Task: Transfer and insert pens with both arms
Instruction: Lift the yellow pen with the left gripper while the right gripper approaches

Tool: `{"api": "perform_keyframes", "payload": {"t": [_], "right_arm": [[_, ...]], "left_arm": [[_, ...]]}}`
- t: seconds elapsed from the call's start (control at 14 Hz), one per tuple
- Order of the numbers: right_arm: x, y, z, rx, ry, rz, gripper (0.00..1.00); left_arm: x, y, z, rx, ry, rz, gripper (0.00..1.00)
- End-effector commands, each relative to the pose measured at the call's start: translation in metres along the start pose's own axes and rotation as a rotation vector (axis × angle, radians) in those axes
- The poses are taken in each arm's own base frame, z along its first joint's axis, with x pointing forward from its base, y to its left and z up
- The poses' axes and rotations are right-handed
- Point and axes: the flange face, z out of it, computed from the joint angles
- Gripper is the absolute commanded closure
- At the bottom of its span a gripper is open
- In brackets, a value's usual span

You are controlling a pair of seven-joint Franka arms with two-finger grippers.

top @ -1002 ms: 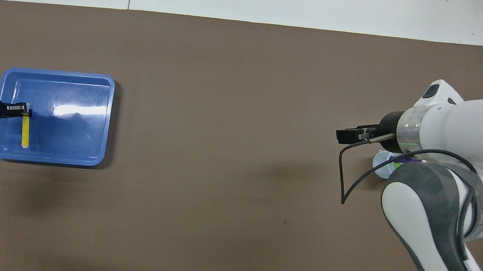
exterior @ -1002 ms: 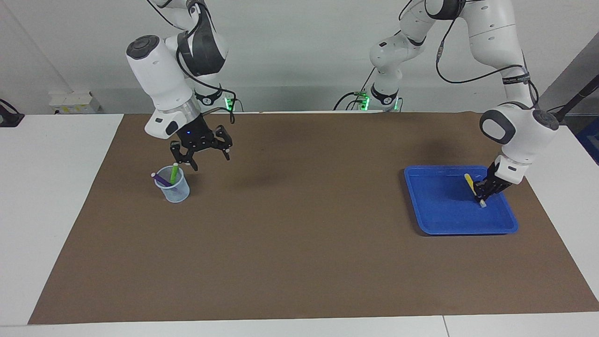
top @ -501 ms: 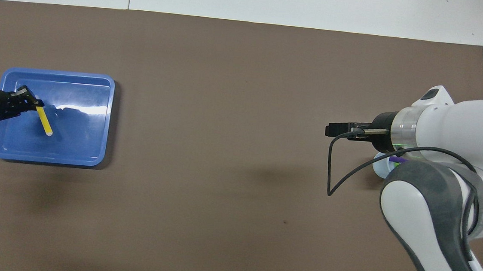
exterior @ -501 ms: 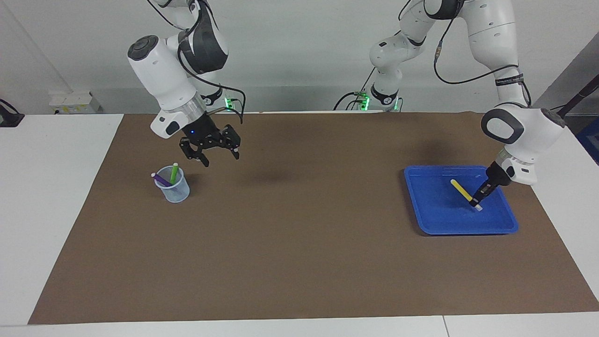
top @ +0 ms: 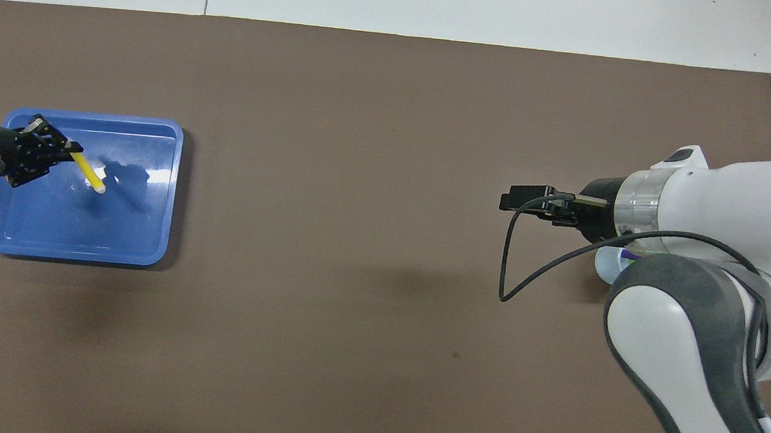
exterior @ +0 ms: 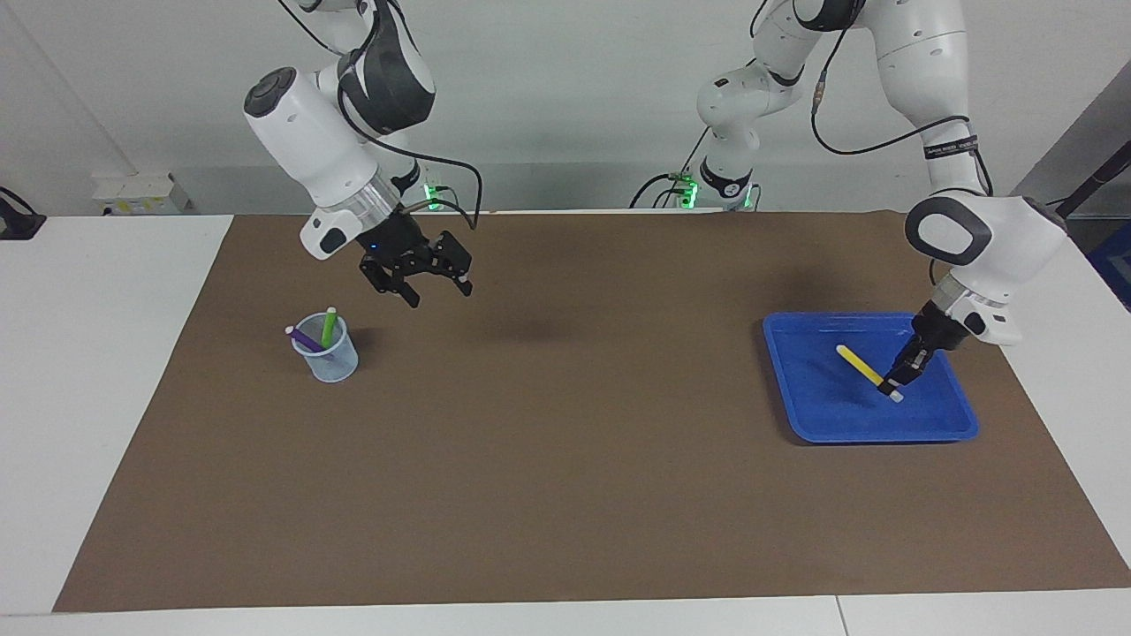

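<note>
My left gripper [exterior: 892,385] is shut on the yellow pen [exterior: 859,363] near its whitish cap. It holds the pen tilted a little above the blue tray [exterior: 826,411]. In the overhead view the left gripper [top: 69,148] and the yellow pen [top: 89,174] are over the tray [top: 81,237]. The green pen [exterior: 329,325] and the purple pen [exterior: 304,336] stand in a clear cup [exterior: 334,363] toward the right arm's end. My right gripper [exterior: 431,290] is open and empty in the air beside the cup, toward the table's middle. It also shows in the overhead view [top: 521,200].
A brown mat [exterior: 565,495] covers most of the white table. In the overhead view the right arm's body hides most of the cup [top: 603,264]. A black cable loop [top: 509,267] hangs from the right wrist.
My left gripper has lifted the yellow pen off the tray floor and swung it toward the table's middle. My right gripper has moved away from the cup toward the middle, still open.
</note>
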Motion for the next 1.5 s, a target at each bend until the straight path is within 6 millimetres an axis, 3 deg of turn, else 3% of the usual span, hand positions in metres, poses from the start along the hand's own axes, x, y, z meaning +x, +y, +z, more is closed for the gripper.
{"api": "perform_keyframes", "payload": {"t": [0.0, 0.21, 0.36, 0.64, 0.86, 1.0, 1.22, 1.29, 1.43], "right_arm": [[0.001, -0.012, 0.0, 0.05, 0.028, 0.066, 0.0], [-0.001, -0.024, 0.003, 0.072, 0.041, 0.103, 0.0], [-0.001, -0.028, 0.004, 0.1, 0.047, 0.152, 0.0], [-0.02, -0.081, 0.018, 0.187, 0.088, 0.216, 0.0], [-0.03, -0.128, 0.025, 0.251, 0.14, 0.286, 0.0], [-0.036, -0.141, 0.026, 0.268, 0.157, 0.267, 0.0], [-0.027, -0.159, 0.019, 0.295, 0.178, 0.286, 0.0], [-0.037, -0.168, 0.025, 0.295, 0.168, 0.256, 0.0], [-0.034, -0.162, 0.028, 0.283, 0.218, 0.146, 0.0]], "left_arm": [[-0.012, 0.022, -0.013, -0.147, -0.009, -0.255, 1.0], [-0.044, 0.056, -0.01, -0.164, -0.031, -0.382, 1.0], [-0.077, 0.086, -0.011, -0.173, -0.053, -0.421, 1.0], [-0.158, 0.133, -0.015, -0.161, -0.129, -0.505, 1.0], [-0.198, 0.142, -0.019, -0.144, -0.159, -0.54, 1.0], [-0.222, 0.146, -0.023, -0.129, -0.18, -0.56, 1.0], [-0.255, 0.143, -0.036, -0.022, -0.209, -0.62, 1.0], [-0.269, 0.143, -0.036, 0.046, -0.193, -0.607, 1.0], [-0.291, 0.149, -0.045, 0.106, -0.149, -0.614, 1.0]]}}
